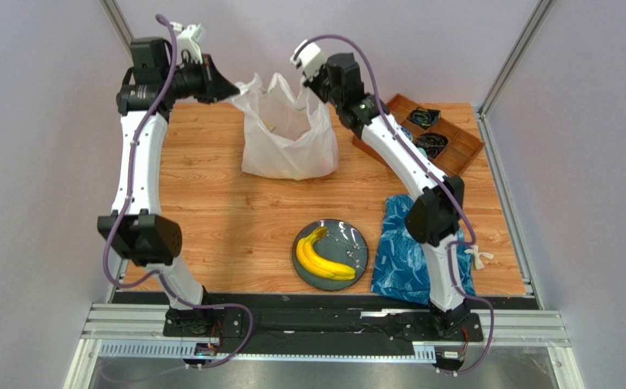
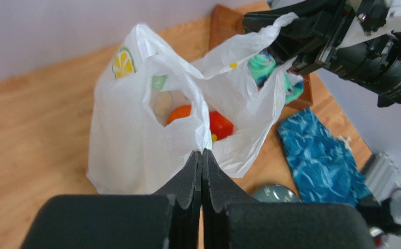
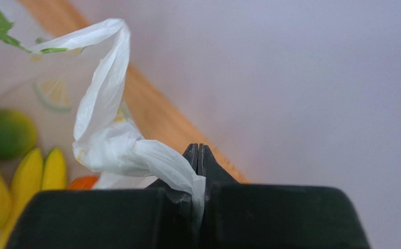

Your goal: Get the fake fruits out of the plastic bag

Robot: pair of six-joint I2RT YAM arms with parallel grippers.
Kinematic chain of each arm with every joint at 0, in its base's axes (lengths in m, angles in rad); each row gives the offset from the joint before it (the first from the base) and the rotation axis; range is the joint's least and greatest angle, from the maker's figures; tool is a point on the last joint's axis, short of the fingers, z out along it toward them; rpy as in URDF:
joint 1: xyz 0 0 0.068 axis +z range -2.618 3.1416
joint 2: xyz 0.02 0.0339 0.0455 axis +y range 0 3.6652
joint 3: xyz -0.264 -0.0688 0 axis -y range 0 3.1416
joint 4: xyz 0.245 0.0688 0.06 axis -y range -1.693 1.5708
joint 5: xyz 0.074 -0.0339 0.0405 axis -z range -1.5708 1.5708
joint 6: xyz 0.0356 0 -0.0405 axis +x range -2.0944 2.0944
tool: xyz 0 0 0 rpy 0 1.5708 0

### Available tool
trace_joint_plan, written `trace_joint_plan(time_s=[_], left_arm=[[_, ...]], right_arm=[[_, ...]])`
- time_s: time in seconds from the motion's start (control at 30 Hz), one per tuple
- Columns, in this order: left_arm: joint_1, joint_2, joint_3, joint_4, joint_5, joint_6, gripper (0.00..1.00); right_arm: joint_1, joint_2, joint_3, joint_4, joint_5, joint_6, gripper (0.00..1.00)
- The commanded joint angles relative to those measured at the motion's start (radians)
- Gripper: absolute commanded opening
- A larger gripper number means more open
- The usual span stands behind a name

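The white plastic bag point(image 1: 287, 138) stands at the back middle of the table, held open from both sides. My left gripper point(image 1: 231, 91) is shut on its left rim point(image 2: 203, 136). My right gripper point(image 1: 306, 87) is shut on its right loop handle point(image 3: 135, 150). Inside the bag the left wrist view shows an orange ball point(image 2: 179, 113) and a red-orange fruit point(image 2: 220, 124). The right wrist view shows a greenish fruit point(image 3: 5, 133) and yellow banana pieces point(image 3: 33, 174) through the plastic. One yellow banana bunch point(image 1: 321, 257) lies on a grey plate point(image 1: 355, 240) near the front.
A blue patterned cloth point(image 1: 401, 243) lies right of the plate, under the right arm. A wooden tray point(image 1: 462, 150) with dark items stands at the back right. Teal-and-white socks point(image 2: 262, 65) show behind the bag in the left wrist view.
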Motion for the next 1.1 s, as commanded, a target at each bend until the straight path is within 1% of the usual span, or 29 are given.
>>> trace_joint_plan(time_s=[0.0,0.03,0.07,0.1,0.13,0.17,0.23,0.3,0.33,0.37,0.4,0.43,0.47,0.5,0.53,0.57,0.6,0.63,0.67,0.7,0.73,0.77,0.8,0.83,0.87,0.9,0.93,1.0,1.07], left_arm=[[0.002,0.122,0.305,0.101,0.032,-0.003,0.0],[0.003,0.133,0.345,0.13,0.059,-0.003,0.0],[0.003,0.137,0.397,0.148,0.073,-0.016,0.0],[0.003,0.131,0.411,0.173,0.085,-0.03,0.0],[0.003,0.122,0.416,0.215,0.108,-0.046,0.0],[0.003,0.11,0.413,0.237,0.127,-0.075,0.0],[0.003,0.058,0.393,0.251,0.191,-0.086,0.0],[0.003,-0.042,0.275,0.239,0.228,-0.089,0.0],[0.003,-0.085,0.213,0.231,0.257,-0.087,0.0],[0.002,-0.181,0.062,0.219,0.265,-0.07,0.0],[0.002,-0.235,-0.029,0.198,0.266,-0.06,0.0],[0.0,-0.287,-0.222,0.19,0.256,-0.041,0.0],[-0.001,-0.385,-0.322,0.181,0.245,-0.04,0.0],[-0.005,-0.428,-0.422,0.17,0.233,-0.044,0.0],[-0.015,-0.464,-0.596,0.159,0.219,-0.053,0.0],[-0.021,-0.513,-0.668,0.142,0.214,-0.058,0.0],[-0.031,-0.533,-0.734,0.124,0.21,-0.069,0.0],[-0.043,-0.551,-0.841,0.124,0.193,-0.102,0.0],[-0.043,-0.589,-0.878,0.124,0.188,-0.11,0.0],[-0.044,-0.607,-0.907,0.127,0.181,-0.109,0.0],[-0.081,-0.62,-0.935,0.124,0.153,-0.1,0.0],[-0.086,-0.633,-0.937,0.116,0.144,-0.095,0.0],[-0.09,-0.631,-0.935,0.106,0.141,-0.092,0.0],[-0.09,-0.624,-0.925,0.101,0.147,-0.09,0.0],[-0.09,-0.61,-0.919,0.101,0.145,-0.089,0.0],[-0.09,-0.601,-0.912,0.105,0.136,-0.089,0.0],[-0.09,-0.595,-0.905,0.113,0.133,-0.095,0.0],[-0.092,-0.575,-0.9,0.141,0.133,-0.107,0.0],[-0.09,-0.561,-0.902,0.176,0.133,-0.141,0.0]], right_arm=[[-0.045,0.161,0.411,-0.017,0.002,0.095,0.0],[-0.045,0.155,0.407,0.019,0.007,0.067,0.0],[-0.045,0.104,0.38,0.062,0.011,0.055,0.0],[-0.045,0.056,0.262,0.155,0.012,0.044,0.0],[-0.047,0.012,0.201,0.194,0.007,0.035,0.0],[-0.045,-0.033,0.124,0.225,0.001,0.036,0.0],[-0.047,-0.186,-0.071,0.25,-0.008,0.074,0.0],[-0.047,-0.336,-0.188,0.201,-0.021,0.092,0.0],[-0.047,-0.396,-0.328,0.193,-0.019,0.095,0.0],[-0.047,-0.447,-0.395,0.182,-0.019,0.09,0.0],[-0.045,-0.548,-0.483,0.176,-0.019,0.079,0.0],[-0.045,-0.588,-0.632,0.173,-0.015,0.067,0.0],[-0.045,-0.623,-0.721,0.172,0.005,0.061,0.0],[-0.045,-0.66,-0.793,0.158,0.021,0.062,0.0],[-0.045,-0.7,-0.934,0.143,0.028,0.061,0.0],[-0.047,-0.716,-0.991,0.126,0.024,0.065,0.0],[-0.045,-0.725,-1.039,0.076,0.01,0.069,0.08],[-0.047,-0.743,-1.085,0.052,-0.013,0.073,0.32],[-0.045,-0.753,-1.122,0.025,-0.063,0.081,0.47],[-0.045,-0.763,-1.119,-0.041,-0.094,0.099,0.61],[-0.044,-0.777,-1.103,-0.077,-0.147,0.11,0.88],[-0.042,-0.785,-1.026,-0.121,-0.238,0.112,0.99],[-0.039,-0.782,-0.976,-0.217,-0.28,0.112,1.0],[-0.034,-0.779,-0.925,-0.256,-0.315,0.119,1.0],[-0.031,-0.767,-0.806,-0.314,-0.382,0.13,1.0],[-0.028,-0.762,-0.753,-0.334,-0.421,0.154,1.0],[-0.025,-0.756,-0.692,-0.35,-0.514,0.17,1.0],[-0.014,-0.731,-0.559,-0.374,-0.599,0.185,1.0],[0.018,-0.711,-0.503,-0.373,-0.662,0.22,1.0]])
